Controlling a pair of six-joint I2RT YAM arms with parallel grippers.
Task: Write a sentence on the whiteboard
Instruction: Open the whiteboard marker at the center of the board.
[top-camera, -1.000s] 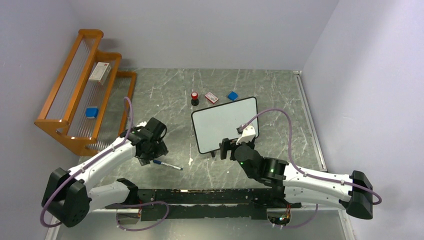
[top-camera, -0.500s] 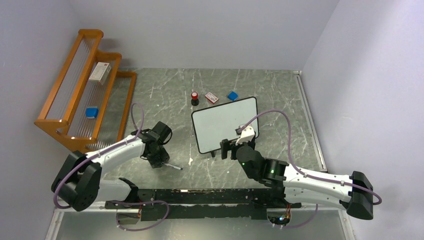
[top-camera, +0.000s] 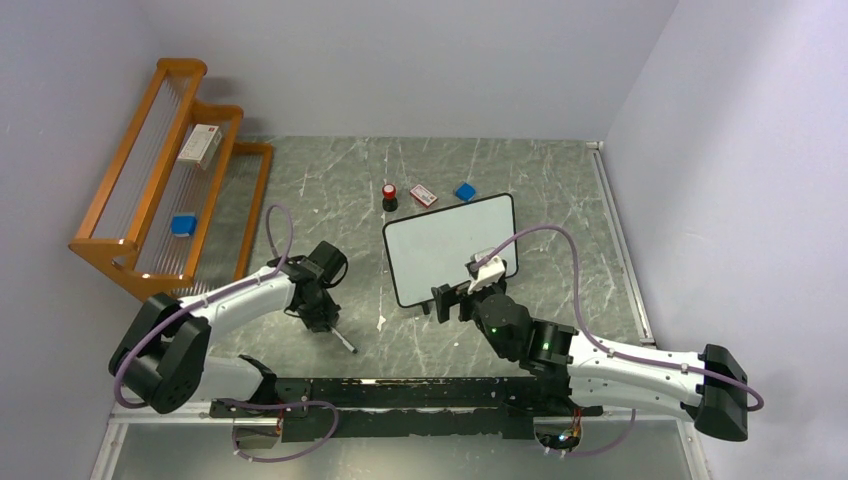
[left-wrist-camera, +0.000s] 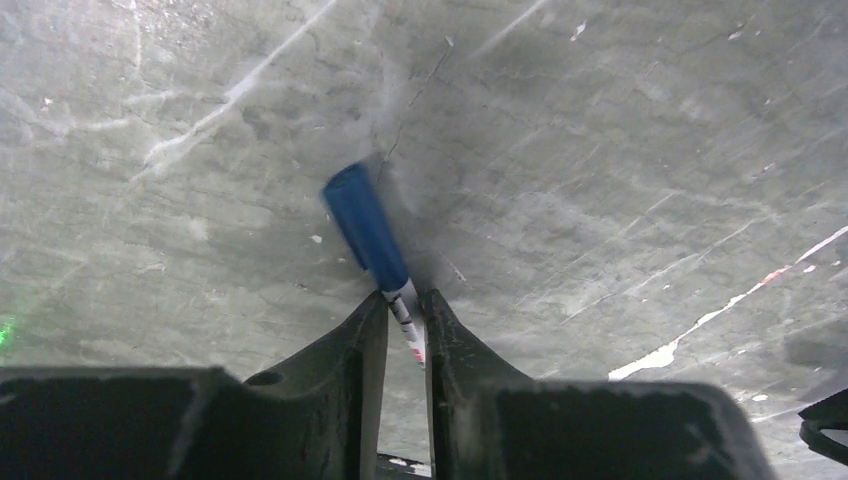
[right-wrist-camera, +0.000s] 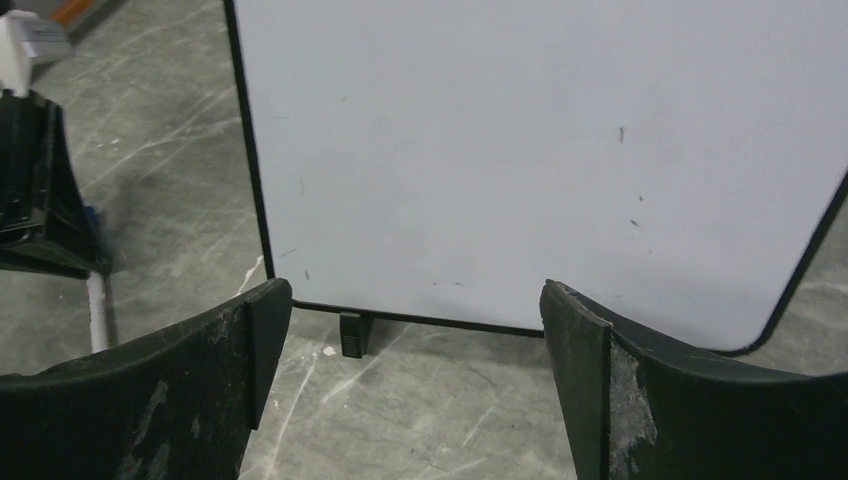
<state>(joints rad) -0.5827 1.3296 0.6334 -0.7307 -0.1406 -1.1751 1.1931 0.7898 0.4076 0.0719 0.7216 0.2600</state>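
The whiteboard (top-camera: 450, 248) stands on small black feet at mid table, and its white face (right-wrist-camera: 540, 150) is blank; the sentence is not in view. A marker pen (left-wrist-camera: 365, 228) with a blue cap and white barrel lies on the grey table. My left gripper (left-wrist-camera: 405, 312) is shut on its barrel, with the cap sticking out past the fingertips. From above, the left gripper (top-camera: 322, 318) is left of the board, and the pen's other end (top-camera: 346, 341) pokes out towards the near side. My right gripper (right-wrist-camera: 415, 310) stands wide open just before the board's near edge, holding nothing.
An orange wooden rack (top-camera: 165, 180) at the far left holds a box and a blue block. Behind the board sit a red-capped bottle (top-camera: 389, 195), a red-and-white card (top-camera: 424, 195) and a blue block (top-camera: 465, 191). Walls close the table on three sides.
My left gripper came down over the pen and shut on it; the pen swung to a steeper angle. My right gripper turned slightly at the board's near edge and opened wider.
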